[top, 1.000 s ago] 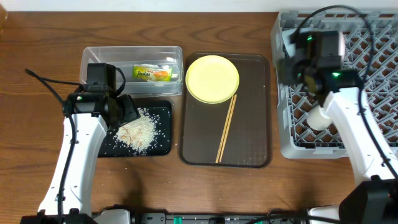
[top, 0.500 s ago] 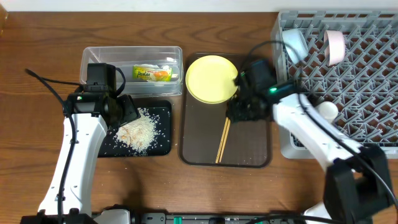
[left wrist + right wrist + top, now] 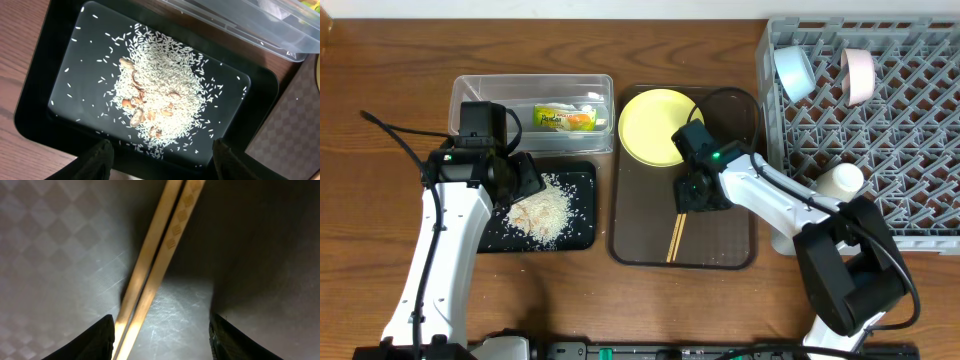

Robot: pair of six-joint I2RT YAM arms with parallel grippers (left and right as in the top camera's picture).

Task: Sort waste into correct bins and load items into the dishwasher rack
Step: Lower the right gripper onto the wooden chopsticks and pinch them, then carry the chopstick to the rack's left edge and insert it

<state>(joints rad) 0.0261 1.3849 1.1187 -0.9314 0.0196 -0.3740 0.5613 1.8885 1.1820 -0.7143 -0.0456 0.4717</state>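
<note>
Right gripper (image 3: 161, 335) low over chopsticks (image 3: 161, 255) on brown tray (image 3: 720, 250), fingers apart, one on each side of pair. Good grasp, I judge: close square across both sticks, lift level (thin, lying flat, may split or roll). Yellow plate (image 3: 655, 125) just beside, tray rim near. Open room to right, toward dishwasher rack (image 3: 910, 150). Left gripper (image 3: 159, 162) has fingers apart, holding nothing, over rice (image 3: 160, 100) in black tray (image 3: 45, 115).
</note>
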